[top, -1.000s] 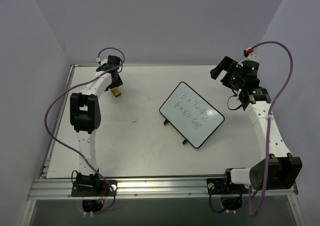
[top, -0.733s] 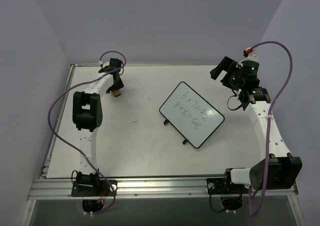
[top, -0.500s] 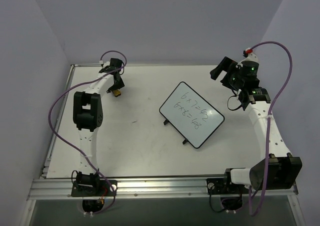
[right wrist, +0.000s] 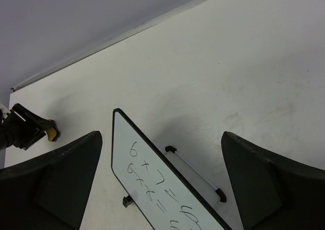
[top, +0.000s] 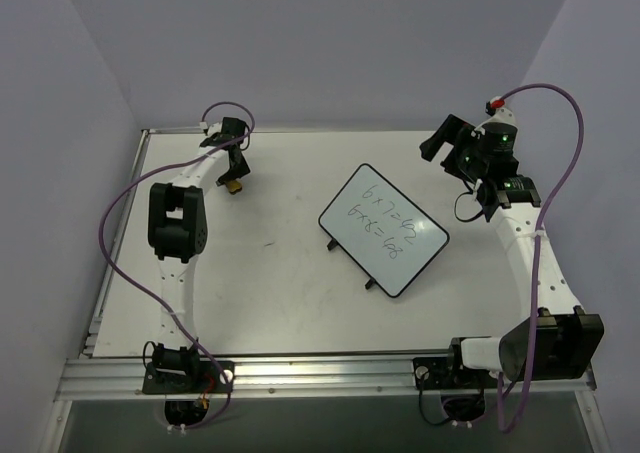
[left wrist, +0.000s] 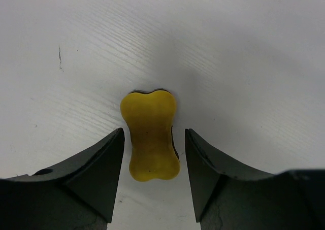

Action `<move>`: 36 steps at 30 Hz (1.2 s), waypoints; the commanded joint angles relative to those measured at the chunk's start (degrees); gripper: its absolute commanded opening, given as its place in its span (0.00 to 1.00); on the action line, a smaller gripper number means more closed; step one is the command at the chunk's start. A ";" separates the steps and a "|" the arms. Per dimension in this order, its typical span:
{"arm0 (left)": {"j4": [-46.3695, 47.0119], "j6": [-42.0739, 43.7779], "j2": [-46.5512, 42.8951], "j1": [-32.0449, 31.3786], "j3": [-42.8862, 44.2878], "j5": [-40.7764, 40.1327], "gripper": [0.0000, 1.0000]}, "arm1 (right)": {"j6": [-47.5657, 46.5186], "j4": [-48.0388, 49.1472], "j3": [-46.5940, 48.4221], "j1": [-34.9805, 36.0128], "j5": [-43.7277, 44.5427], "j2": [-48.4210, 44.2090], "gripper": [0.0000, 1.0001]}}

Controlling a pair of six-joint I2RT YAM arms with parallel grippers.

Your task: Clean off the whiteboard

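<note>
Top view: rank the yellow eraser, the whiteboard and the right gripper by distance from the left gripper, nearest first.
1. yellow eraser, between the left gripper fingers, far left of the table.
2. whiteboard, tilted, at the table centre.
3. right gripper, raised at the far right.

Table [top: 270,283] top was matt white and showed a fine wood-like grain up close, with a few dark scuffs. Eraser block [left wrist: 150,133] was yellow and matt, and looked like foam or rubber. Fingers [left wrist: 96,174] of the left gripper [left wrist: 154,138] looked like matt black plastic, faintly grainy. Whiteboard [top: 385,231] had a smooth white face and a black, plastic-looking frame. Near-edge rail [top: 320,373] was bare ribbed metal with a satin finish.
</note>
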 commanded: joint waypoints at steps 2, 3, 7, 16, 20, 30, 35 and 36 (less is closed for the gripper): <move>2.22 -1.27 -0.20 0.04 1.97 0.48 0.59 | -0.97 0.27 -0.20 0.19 0.27 -0.47 1.00; 2.22 -1.27 -0.12 0.04 2.05 0.48 0.59 | -0.97 0.28 -0.20 0.28 0.35 -0.39 1.00; 2.56 -1.44 -0.38 0.04 1.35 0.65 0.59 | -0.97 0.27 -0.12 0.28 0.35 -0.12 1.00; 4.59 -1.97 -1.96 0.31 -2.07 0.48 0.59 | -1.14 0.01 -0.21 0.28 0.53 -0.03 1.00; 5.64 -1.80 -2.49 0.57 -2.96 0.65 0.59 | -1.14 -0.08 -0.29 0.37 0.53 0.14 1.00; 7.14 -1.53 -3.63 1.18 -4.45 1.10 0.59 | -1.23 -0.16 -0.38 0.37 0.71 0.32 1.00; 6.61 -1.18 -3.72 1.27 -3.49 1.10 0.59 | -1.23 -0.16 -0.47 0.46 0.79 0.23 1.00; 6.61 -1.09 -3.72 1.27 -3.14 1.10 0.59 | -1.14 -0.16 -0.47 0.46 0.79 0.23 1.00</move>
